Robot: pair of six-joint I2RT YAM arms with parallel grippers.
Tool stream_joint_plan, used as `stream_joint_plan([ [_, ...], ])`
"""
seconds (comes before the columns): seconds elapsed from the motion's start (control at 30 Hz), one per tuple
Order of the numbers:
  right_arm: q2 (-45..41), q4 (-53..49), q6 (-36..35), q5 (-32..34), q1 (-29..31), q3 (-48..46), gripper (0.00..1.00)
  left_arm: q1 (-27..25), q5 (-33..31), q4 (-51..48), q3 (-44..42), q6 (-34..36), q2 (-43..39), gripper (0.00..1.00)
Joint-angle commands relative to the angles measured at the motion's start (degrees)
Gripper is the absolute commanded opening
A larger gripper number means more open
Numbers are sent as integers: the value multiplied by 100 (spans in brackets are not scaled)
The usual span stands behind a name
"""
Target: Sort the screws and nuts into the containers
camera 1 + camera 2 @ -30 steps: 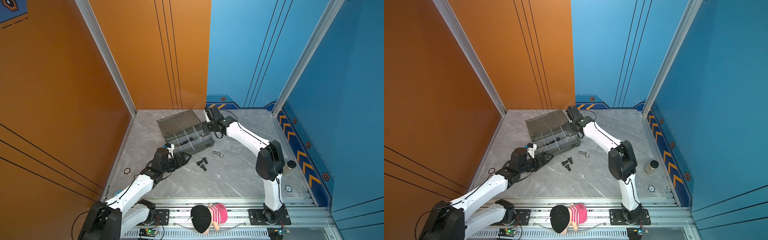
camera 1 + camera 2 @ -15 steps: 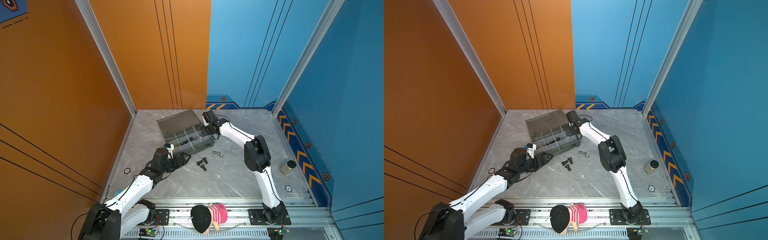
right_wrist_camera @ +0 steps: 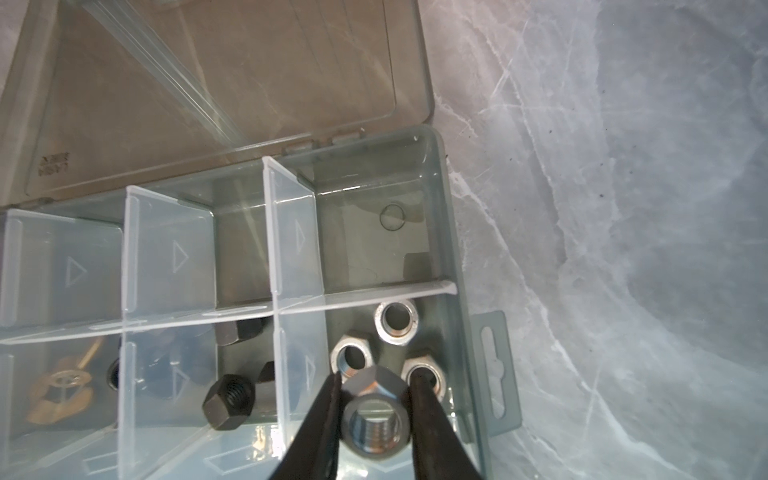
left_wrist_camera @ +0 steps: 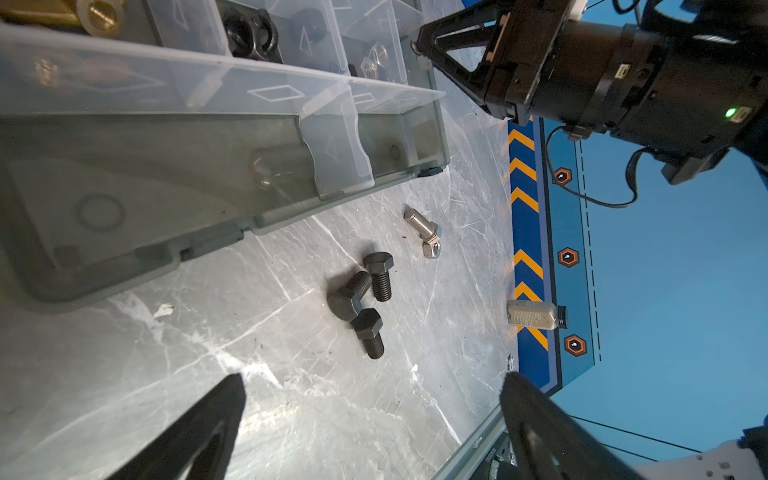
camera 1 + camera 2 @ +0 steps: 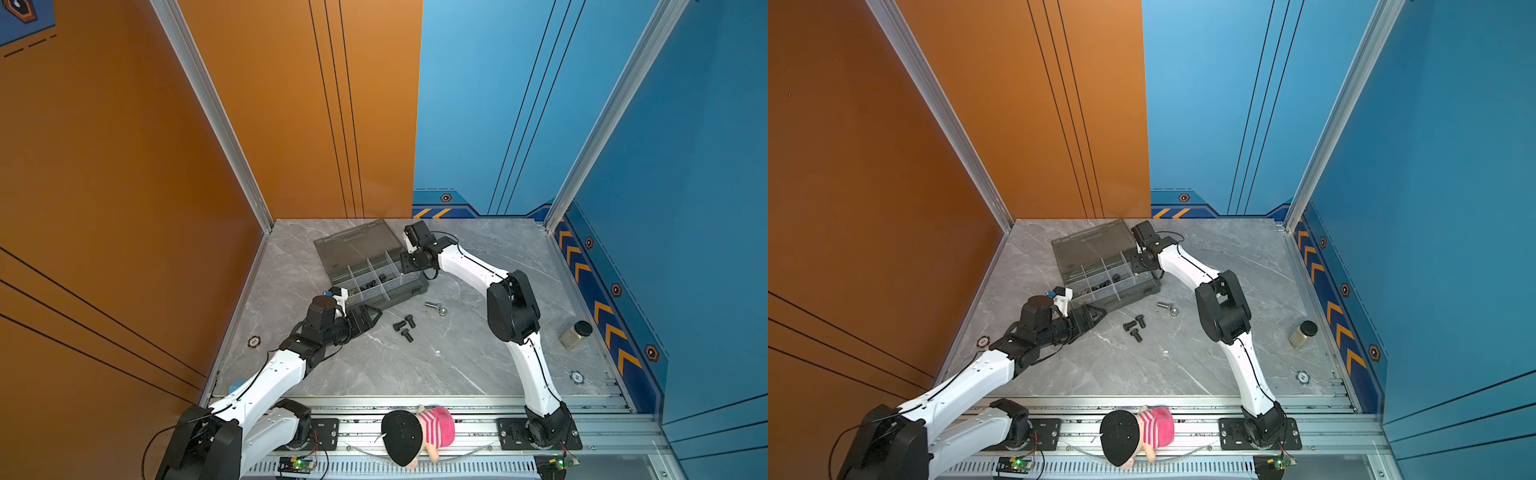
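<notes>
My right gripper (image 3: 375, 374) hangs over the end cell of the grey organiser case (image 3: 453, 249), shut on a silver hex nut (image 3: 376, 419). Three more silver nuts (image 3: 395, 324) lie in that cell. Black nuts (image 3: 228, 401) and brass wing nuts (image 3: 58, 386) fill neighbouring cells. In both top views this gripper (image 5: 405, 268) (image 5: 1138, 266) is at the case's right end. Three black bolts (image 5: 404, 326) (image 4: 361, 299) lie on the floor in front of the case. A silver bolt (image 5: 432, 306) (image 4: 419, 222) lies beside them, touching a silver nut (image 4: 431, 249). My left gripper (image 5: 374, 315) (image 4: 372, 377) is open and empty, just left of the black bolts.
The case's lid (image 5: 357, 245) lies open flat behind the cells. A small glass jar (image 5: 575, 334) with a black lid stands near the right wall. A plush toy (image 5: 415, 432) sits on the front rail. Orange and blue walls close in the marble floor.
My right arm's elbow swung in toward the case while its wrist stayed at the case's right end. The left arm has not moved.
</notes>
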Motion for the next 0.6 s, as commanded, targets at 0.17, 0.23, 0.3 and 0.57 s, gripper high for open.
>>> stream_joint_plan([
  [0.17, -137, -361, 66, -149, -49, 174, 41, 63, 103, 41, -141, -2, -91, 98],
  [0.23, -278, -475, -51, -208, -56, 135, 41, 75, 102, 23, -168, 1, -143, 98],
  [0.3, -495, -525, -184, -187, -66, -37, 42, 76, 93, 6, -176, 3, -202, 98],
  [0.57, -1714, -904, -768, -40, -115, -1254, 45, 135, 112, -40, -224, 14, -304, 98],
])
